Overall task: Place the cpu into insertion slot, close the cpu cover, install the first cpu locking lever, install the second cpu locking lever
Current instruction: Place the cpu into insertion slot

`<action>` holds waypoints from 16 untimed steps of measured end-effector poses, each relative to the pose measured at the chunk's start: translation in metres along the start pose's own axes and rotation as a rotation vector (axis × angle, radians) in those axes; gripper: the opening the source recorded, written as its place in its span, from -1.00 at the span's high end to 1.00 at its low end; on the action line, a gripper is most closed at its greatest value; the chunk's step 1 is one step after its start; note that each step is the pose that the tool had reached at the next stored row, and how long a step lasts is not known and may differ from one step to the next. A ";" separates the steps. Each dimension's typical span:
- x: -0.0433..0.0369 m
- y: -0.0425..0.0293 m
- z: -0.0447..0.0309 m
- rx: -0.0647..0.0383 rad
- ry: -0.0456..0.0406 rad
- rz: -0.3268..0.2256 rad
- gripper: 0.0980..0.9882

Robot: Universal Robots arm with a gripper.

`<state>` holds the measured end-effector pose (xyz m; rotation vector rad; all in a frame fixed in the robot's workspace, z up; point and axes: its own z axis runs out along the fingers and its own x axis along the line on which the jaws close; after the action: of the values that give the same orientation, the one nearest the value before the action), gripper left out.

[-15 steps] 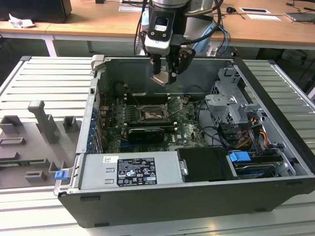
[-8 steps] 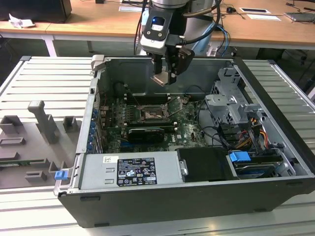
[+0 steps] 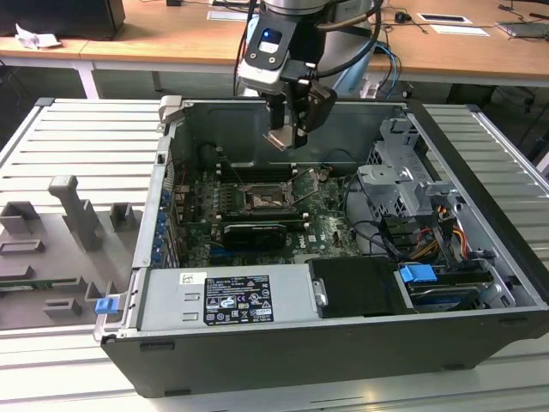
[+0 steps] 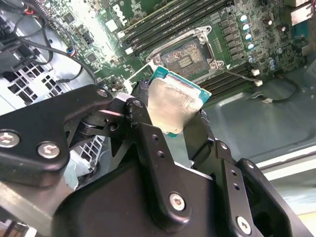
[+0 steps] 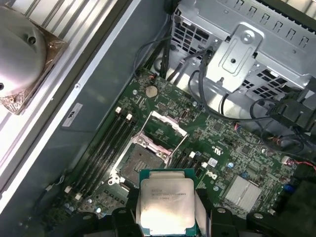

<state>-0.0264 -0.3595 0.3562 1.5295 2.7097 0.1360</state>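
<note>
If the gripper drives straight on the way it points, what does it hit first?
Probably the open insertion slot, met by the cpu held in the gripper; nothing lies between. Depth is unclear, so it might land on the adjacent memory slots.

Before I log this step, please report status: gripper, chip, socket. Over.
Gripper shut on small square silver-topped cpu, aloft. Square black insertion slot empty, its thin silvery cover raised open. Nothing seen between chip and slot.
</note>
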 end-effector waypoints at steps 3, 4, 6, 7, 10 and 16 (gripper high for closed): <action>0.0000 0.0000 0.0001 -0.001 -0.0024 0.028 0.04; 0.0000 0.0000 0.0002 -0.001 -0.0038 0.042 0.04; 0.0000 0.0000 0.0005 -0.001 -0.0059 0.067 0.04; 0.0000 -0.0001 0.0008 -0.002 -0.0082 0.092 0.04; 0.0000 -0.0002 0.0019 -0.003 -0.0132 0.147 0.04; -0.0001 -0.0004 0.0045 -0.005 -0.0219 0.244 0.04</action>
<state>-0.0264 -0.3595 0.3517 1.8428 2.4946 0.1292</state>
